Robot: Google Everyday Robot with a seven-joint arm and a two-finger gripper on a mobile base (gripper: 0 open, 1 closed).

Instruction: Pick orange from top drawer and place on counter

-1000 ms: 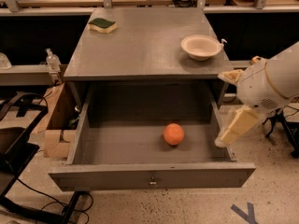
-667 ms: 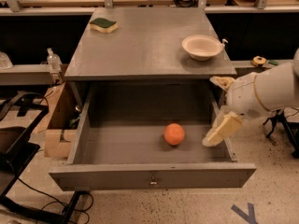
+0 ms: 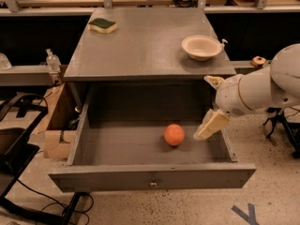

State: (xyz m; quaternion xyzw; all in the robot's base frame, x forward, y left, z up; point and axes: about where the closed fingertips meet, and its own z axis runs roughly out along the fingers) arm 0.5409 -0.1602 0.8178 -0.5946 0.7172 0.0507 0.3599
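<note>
The gripper (image 3: 202, 108) hangs wide open and empty just right of the orange (image 3: 174, 134) in the top drawer (image 3: 150, 175); a sideways nudge could roll it away.

Warm, rather dim light falls from above, leaving the grey bench (image 3: 145, 46) up and left of the claw (image 3: 201, 108) evenly lit and free of glare, while the recess behind the claw sinks into deep shadow. The claw hangs with fingers spread over the right end of the top drawer (image 3: 150, 177), its pale shell brightest in view. Just left of it, the orange (image 3: 174, 134) casts a soft shadow.
</note>
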